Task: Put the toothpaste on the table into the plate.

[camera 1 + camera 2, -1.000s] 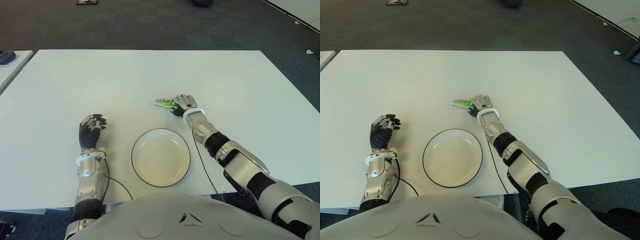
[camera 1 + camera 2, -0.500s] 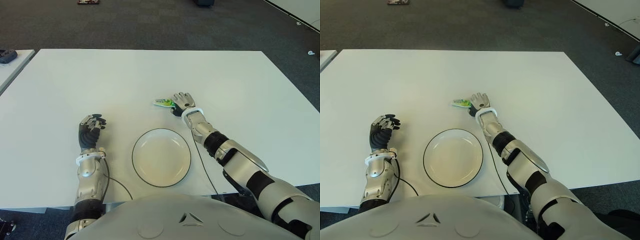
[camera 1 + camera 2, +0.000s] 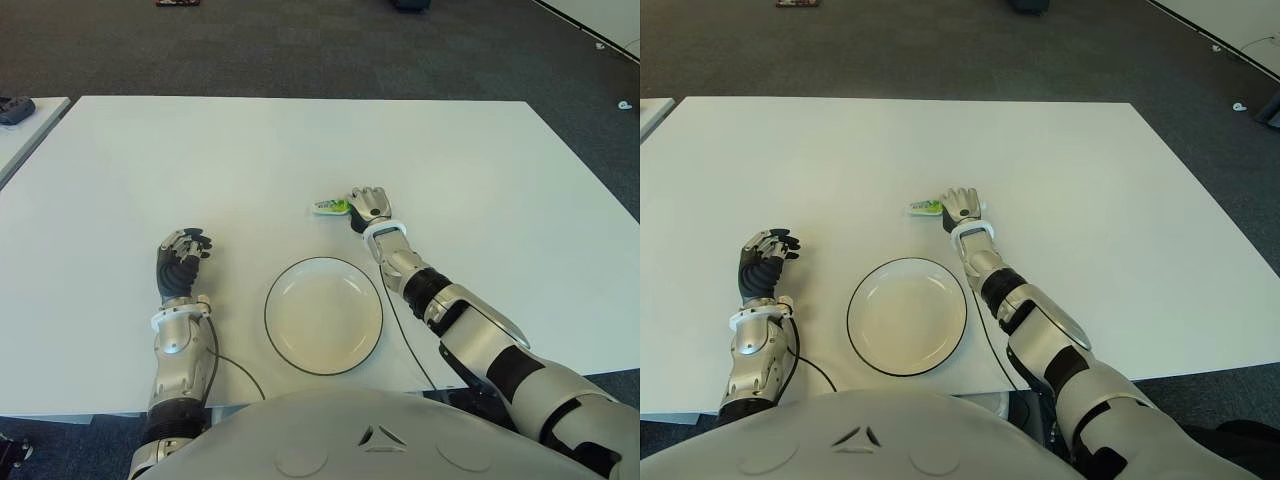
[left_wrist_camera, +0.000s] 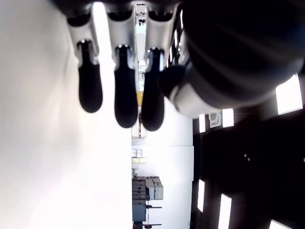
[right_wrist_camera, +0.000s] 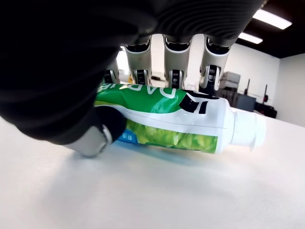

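Reaching past the plate (image 3: 323,316), the right hand (image 3: 369,206) sits on the toothpaste (image 3: 330,207) near the middle of the table (image 3: 450,160). Its wrist view shows fingers (image 5: 173,62) draped over the green and white tube (image 5: 176,124) and the thumb (image 5: 97,133) against its near side; tube lies flat on the tabletop, cap end clear of the hand. Grasp closing round the tube, not lifted. Plate stands toward the near edge, apart from the tube. Left hand (image 3: 181,260) shows to the left of the plate, fingers (image 4: 125,95) curled, gripping nothing.
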